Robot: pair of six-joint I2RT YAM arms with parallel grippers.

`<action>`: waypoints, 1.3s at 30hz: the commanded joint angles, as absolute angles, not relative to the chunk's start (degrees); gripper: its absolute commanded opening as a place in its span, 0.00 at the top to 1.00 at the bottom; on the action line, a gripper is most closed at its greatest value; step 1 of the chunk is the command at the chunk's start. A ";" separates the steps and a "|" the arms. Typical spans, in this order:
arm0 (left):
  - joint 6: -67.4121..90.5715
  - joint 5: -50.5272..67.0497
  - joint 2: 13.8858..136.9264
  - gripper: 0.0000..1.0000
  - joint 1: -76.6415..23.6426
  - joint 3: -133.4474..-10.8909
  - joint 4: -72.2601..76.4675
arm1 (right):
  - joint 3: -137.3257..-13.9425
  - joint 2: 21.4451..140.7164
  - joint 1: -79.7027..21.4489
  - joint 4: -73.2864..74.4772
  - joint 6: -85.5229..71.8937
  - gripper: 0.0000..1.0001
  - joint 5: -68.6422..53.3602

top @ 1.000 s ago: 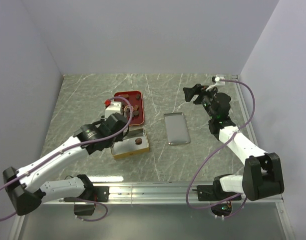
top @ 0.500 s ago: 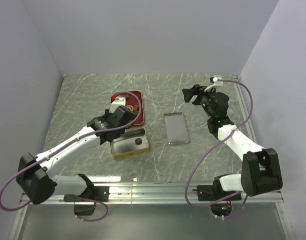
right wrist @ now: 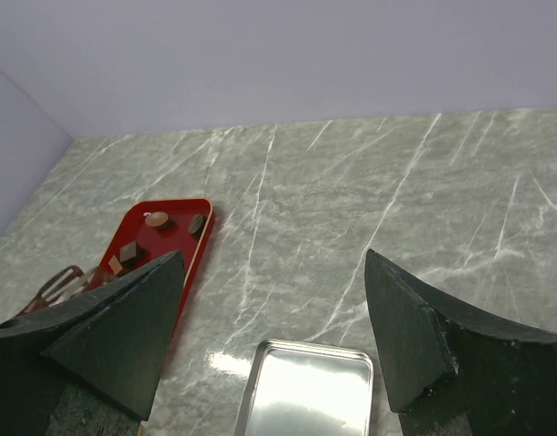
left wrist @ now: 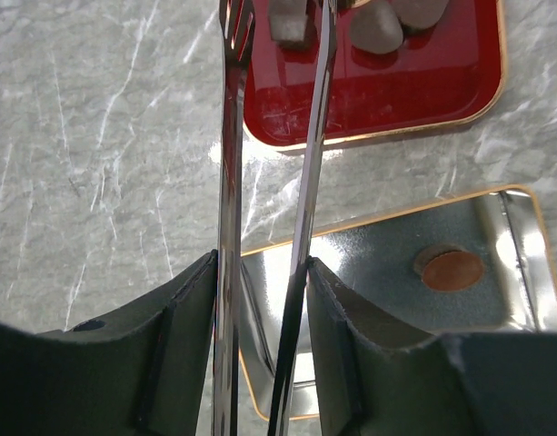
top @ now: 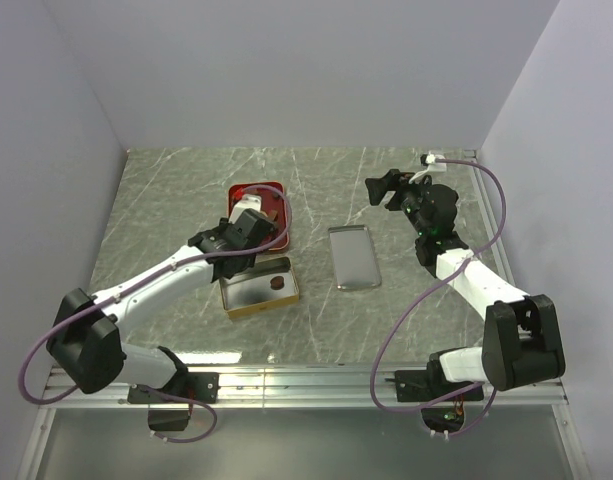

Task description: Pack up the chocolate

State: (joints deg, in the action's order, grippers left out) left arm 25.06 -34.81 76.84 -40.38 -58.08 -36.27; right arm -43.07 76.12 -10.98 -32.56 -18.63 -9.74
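My left gripper (left wrist: 260, 272) is shut on a pair of metal tongs (left wrist: 228, 136), pressing both blades. The blades reach over the near edge of the red tray (left wrist: 396, 91), and their tips sit at one chocolate piece (left wrist: 292, 23) among several on the tray. From above, the left gripper (top: 248, 220) hangs over the red tray (top: 256, 188). One round chocolate (left wrist: 451, 270) lies in the gold tin (left wrist: 378, 309), which sits just in front of the tray (top: 248, 296). My right gripper (top: 386, 188) is open, raised and holding nothing.
A silver lid (top: 352, 257) lies flat to the right of the tin, below the right gripper (right wrist: 273, 272). The right wrist view also shows the lid (right wrist: 305, 386) and the red tray (right wrist: 169, 238) with chocolate pieces (right wrist: 156, 219). Grey walls close in the marble table.
The left arm has stretched forward from above the tin, carrying the tongs out over the red tray. The right arm has barely moved.
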 commanded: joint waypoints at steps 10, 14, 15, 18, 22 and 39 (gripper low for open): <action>24.08 -34.63 79.98 0.53 -39.73 -58.80 -34.63 | -45.97 76.90 -10.37 -34.28 -18.90 0.13 -10.19; 24.17 -34.45 81.47 0.54 -39.73 -58.89 -34.98 | -45.97 76.90 -10.37 -34.19 -18.90 0.13 -10.20; 24.17 -34.54 81.74 0.55 -39.64 -58.97 -35.42 | -45.97 76.99 -10.37 -34.19 -18.90 0.13 -10.20; 24.34 -34.45 82.27 0.58 -39.64 -59.15 -35.77 | -46.05 77.17 -10.37 -34.10 -18.90 0.13 -10.19; 24.78 -34.89 81.83 0.64 -39.55 -59.59 -36.91 | -46.14 77.26 -10.28 -34.19 -18.90 0.13 -10.20; 25.23 -29.54 69.44 0.70 -41.48 -60.64 -39.99 | -46.05 77.26 -10.28 -34.10 -19.07 0.13 -10.46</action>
